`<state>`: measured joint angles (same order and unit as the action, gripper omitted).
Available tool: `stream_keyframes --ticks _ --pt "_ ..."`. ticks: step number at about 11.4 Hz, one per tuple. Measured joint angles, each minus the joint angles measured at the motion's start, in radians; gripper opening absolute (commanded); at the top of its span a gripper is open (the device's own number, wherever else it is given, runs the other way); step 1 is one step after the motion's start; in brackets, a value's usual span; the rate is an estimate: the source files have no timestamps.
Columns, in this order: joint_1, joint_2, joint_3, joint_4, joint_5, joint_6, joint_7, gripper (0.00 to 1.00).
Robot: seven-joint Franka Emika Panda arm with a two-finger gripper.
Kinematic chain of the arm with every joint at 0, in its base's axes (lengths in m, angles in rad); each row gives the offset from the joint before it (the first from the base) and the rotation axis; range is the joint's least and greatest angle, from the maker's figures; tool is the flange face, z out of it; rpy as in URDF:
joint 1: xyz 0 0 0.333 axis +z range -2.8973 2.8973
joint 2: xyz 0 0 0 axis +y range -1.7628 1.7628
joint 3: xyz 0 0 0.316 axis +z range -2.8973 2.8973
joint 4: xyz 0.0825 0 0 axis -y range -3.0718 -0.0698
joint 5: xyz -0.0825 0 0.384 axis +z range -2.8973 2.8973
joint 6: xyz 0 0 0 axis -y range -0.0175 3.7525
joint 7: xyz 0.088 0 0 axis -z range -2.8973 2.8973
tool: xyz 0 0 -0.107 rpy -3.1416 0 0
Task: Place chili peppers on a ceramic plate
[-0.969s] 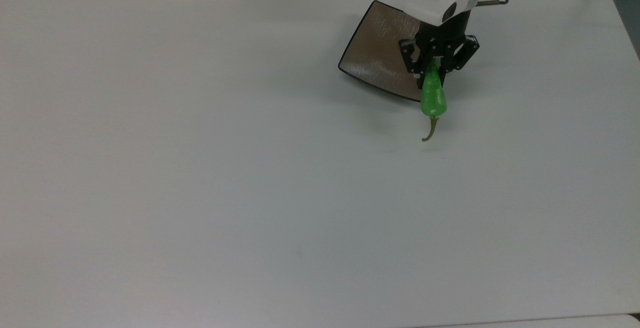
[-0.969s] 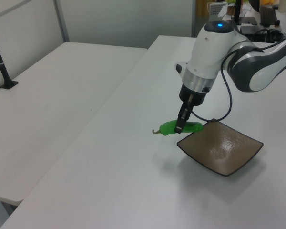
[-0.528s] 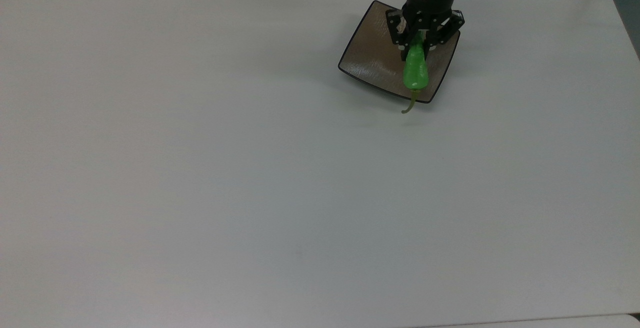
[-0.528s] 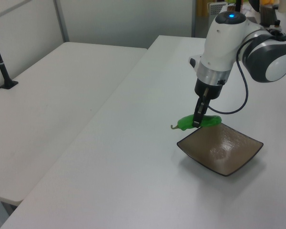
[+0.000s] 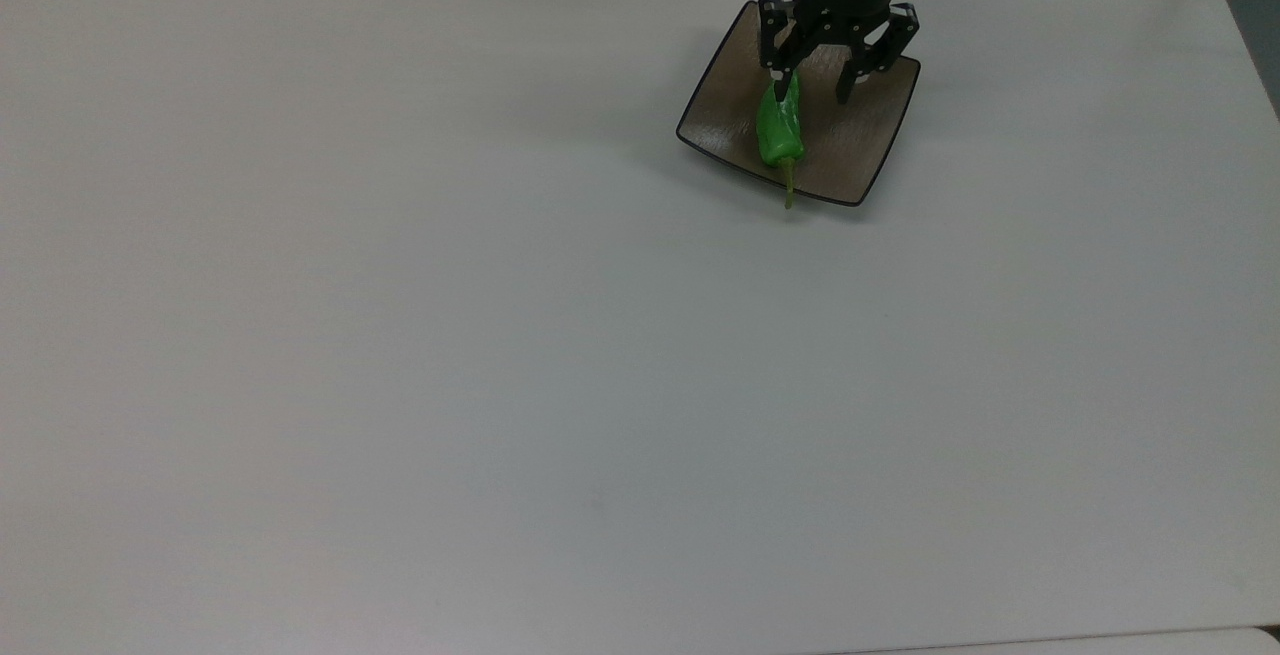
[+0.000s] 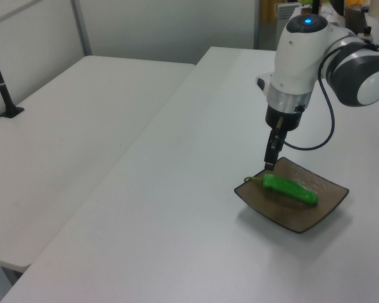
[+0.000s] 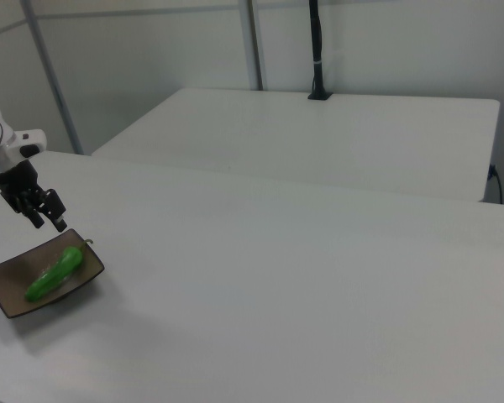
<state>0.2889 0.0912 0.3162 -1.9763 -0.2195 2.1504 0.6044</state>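
A: One pepper in scene. Chili pepper point(image 5: 779, 130) lies flat on ceramic plate point(image 5: 862, 150), green body fully on brown surface. Confirm in other views?

B: Confirmed. Left view: chili pepper point(image 6: 289, 188) rests across plate point(image 6: 328, 202) interior, stem end toward the left view's left, stem tip at the rim. Right view: chili pepper point(image 7: 55, 273) lies diagonally on plate point(image 7: 4, 294).

A: Stem pos. in top view?

B: Stem points toward bottom of top view, tip crossing the black rim and poking just past it over the table point(image 5: 400, 335).

A: Gripper status?

B: Gripper point(image 5: 812, 83) released, fingers spread wide, nothing between them. One fingertip sits at the pepper's blunt-less far end in top view; contact vs. just above, cannot tell from that angle. Left view: gripper point(image 6: 270, 163) hangs above the plate's far corner, fingertips clear of the pepper. Right view: gripper point(image 7: 49, 220) is above the plate's far edge, apart from it.

A: Plate loc.?

B: On white table, near far edge in top view, right of ctr.
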Motion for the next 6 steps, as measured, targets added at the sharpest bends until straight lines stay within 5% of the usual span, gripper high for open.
stream_keyframes --ticks 6 --pt "-0.009 -0.007 0.001 0.005 0.009 -0.121 -0.123 1.0"
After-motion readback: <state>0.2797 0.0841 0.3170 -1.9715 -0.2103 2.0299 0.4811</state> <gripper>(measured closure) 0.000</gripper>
